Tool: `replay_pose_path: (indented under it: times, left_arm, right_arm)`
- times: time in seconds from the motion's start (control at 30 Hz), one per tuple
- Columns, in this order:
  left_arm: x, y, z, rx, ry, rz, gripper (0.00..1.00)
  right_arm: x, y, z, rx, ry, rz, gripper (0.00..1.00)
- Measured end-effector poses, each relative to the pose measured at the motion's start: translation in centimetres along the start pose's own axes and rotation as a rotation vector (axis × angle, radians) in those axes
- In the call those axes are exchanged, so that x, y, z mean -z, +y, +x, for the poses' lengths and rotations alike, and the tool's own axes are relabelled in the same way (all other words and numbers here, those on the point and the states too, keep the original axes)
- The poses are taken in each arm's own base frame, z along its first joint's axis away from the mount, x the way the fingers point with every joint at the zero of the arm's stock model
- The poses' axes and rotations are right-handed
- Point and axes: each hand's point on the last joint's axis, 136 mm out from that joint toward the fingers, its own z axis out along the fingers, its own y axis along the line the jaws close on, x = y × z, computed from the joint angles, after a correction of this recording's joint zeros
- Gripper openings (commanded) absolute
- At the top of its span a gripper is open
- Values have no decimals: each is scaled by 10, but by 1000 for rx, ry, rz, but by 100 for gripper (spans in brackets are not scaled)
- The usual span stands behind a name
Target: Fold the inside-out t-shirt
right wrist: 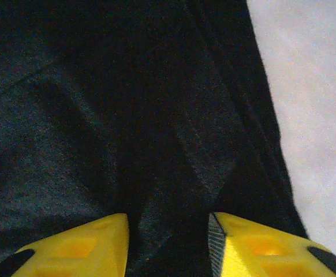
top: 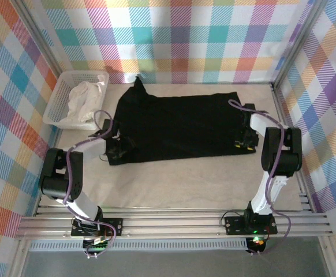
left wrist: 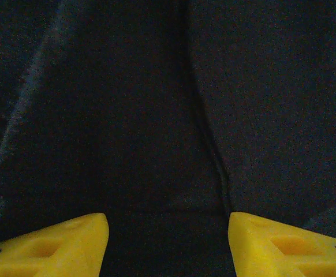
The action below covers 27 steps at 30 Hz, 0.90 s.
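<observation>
The inside-out t-shirt [top: 179, 124] lies spread on the table [top: 185, 187]. I'm at the grasping step: left gripper [top: 117, 151] wide over its near-left corner, right gripper [top: 244, 141] narrower astride a cloth ridge; whether it grips I cannot tell. Next, I judge, both pinches must be firm before lifting.

1. The left arm [top: 70, 173] folds at its elbow and reaches forward, wrist low.
2. The left gripper [top: 117, 151] points down, yellow fingers [left wrist: 64, 248] well apart.
3. The right arm [top: 277, 156] stands upright, forearm bent inward.
4. The right gripper [top: 245, 141] points down, fingers [right wrist: 81, 248] parted; whether they are gripping is unclear.
</observation>
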Motion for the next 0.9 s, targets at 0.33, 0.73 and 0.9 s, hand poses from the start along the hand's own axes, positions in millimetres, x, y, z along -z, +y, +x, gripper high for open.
replay_pose_path:
  times: [0.33, 0.73, 0.9]
  left_arm:
    - [26, -27, 61, -122, 74, 29, 60]
    - [33, 15, 39, 64, 42, 15, 49]
    - [26, 27, 52, 76, 67, -4, 44]
  right_arm:
    - [72, -34, 13, -109, -299, -83, 49]
    - [150, 324, 148, 1057, -534, -691, 57]
    - [129, 383, 201, 1297, -503, -745, 59]
